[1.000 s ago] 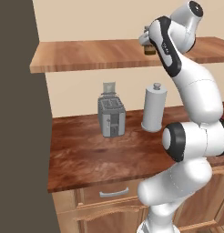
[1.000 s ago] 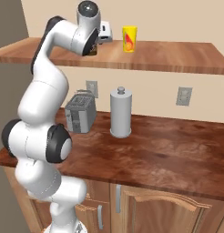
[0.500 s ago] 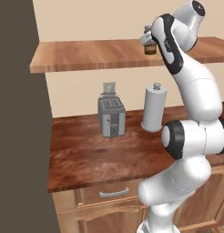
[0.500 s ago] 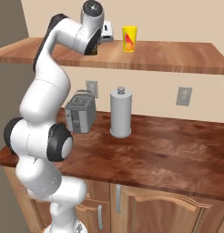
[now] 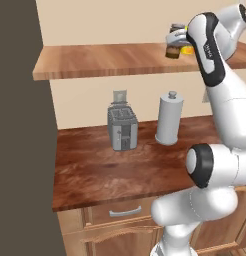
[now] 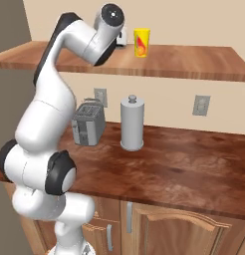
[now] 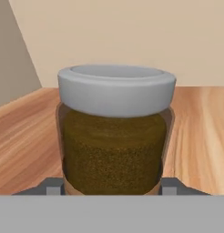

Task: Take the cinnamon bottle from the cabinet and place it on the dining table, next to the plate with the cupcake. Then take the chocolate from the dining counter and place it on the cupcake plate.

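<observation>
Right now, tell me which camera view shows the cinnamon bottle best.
The hand view: the cinnamon bottle sits close and centred, grey lid and brown contents plain. In the left base view it is small and far, partly behind the arm. In the right base view the arm covers it.

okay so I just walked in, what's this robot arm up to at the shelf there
The white arm is reaching up to the cabinet shelf, with its claw around the cinnamon bottle. The claw looks closed on the jar, which seems to be lifted just off the shelf board. A yellow bottle stands just beside it. On the worktop below are a toaster and a paper towel holder.
</observation>
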